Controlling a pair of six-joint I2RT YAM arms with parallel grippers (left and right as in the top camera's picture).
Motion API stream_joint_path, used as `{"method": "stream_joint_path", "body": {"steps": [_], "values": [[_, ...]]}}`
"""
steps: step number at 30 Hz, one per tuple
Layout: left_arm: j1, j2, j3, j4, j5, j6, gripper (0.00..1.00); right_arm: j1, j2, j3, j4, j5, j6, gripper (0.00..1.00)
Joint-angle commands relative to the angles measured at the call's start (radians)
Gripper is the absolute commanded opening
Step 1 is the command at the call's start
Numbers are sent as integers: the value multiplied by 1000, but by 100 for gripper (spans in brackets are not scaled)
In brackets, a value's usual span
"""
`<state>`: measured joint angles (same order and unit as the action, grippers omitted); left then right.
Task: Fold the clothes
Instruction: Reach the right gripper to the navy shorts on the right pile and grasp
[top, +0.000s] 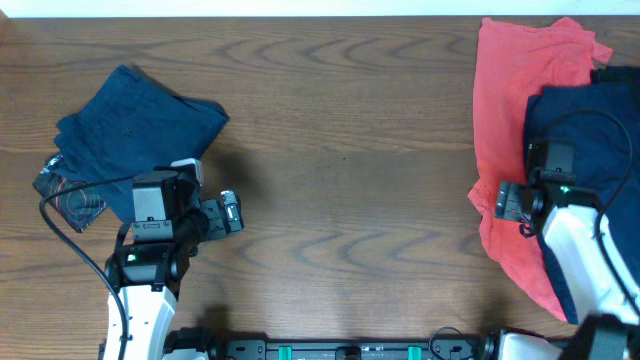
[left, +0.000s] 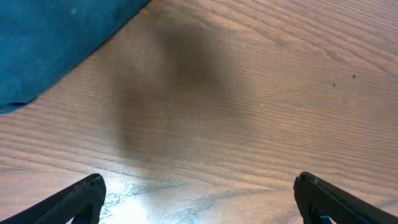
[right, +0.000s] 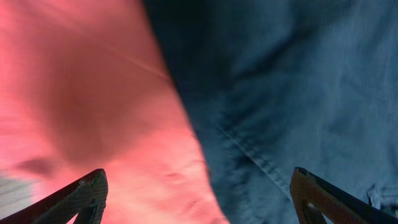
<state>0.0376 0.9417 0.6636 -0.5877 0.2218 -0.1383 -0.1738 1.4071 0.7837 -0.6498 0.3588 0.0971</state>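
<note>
A dark navy garment (top: 140, 125) lies folded into a rough, slightly skewed square near the far-left corner of the table (top: 340, 150). Its top is fairly smooth and its edges are uneven. A patterned piece of cloth (top: 68, 195) pokes out from beneath its near-left corner, close to the left edge.

At the right edge a coral-red T-shirt (top: 505, 120) is spread loosely from the far edge towards the near edge, rumpled and unfolded. A second navy garment (top: 590, 120) lies on top of its right part, also loose, with soft creases. In the right wrist view a stitched seam (right: 249, 149) runs across this navy cloth, and the boundary with the red cloth passes up the middle of the picture.

The right gripper (top: 508, 200) sits over that boundary, on the near part of the red shirt. Its jaws are spread wide with nothing between them, and whether it touches the cloth cannot be told.

The left gripper (top: 226, 212) is just beside the near-right corner of the folded navy piece, over bare wood. Its jaws are likewise released and empty.
</note>
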Motion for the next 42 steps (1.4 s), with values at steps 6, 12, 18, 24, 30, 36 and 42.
{"method": "stream_joint_path", "body": {"steps": [6,12,18,24,30,36,42], "values": [[3,1,23,-2,10,-10,98,-133,181,11,-19,63,23,77],[3,1,23,-2,10,-10,98,-201,209,11,-24,63,67,66],[3,1,23,-2,10,-10,98,-208,209,13,-24,52,67,35],[3,1,23,-2,10,-10,98,-204,200,77,-77,-37,66,1],[3,1,23,-2,10,-10,98,-204,137,283,-250,-418,-30,1],[3,1,23,-2,10,-10,98,-148,43,385,-372,-709,-125,1],[3,1,23,-2,10,-10,98,-19,-47,385,-409,-707,-167,1]]}}
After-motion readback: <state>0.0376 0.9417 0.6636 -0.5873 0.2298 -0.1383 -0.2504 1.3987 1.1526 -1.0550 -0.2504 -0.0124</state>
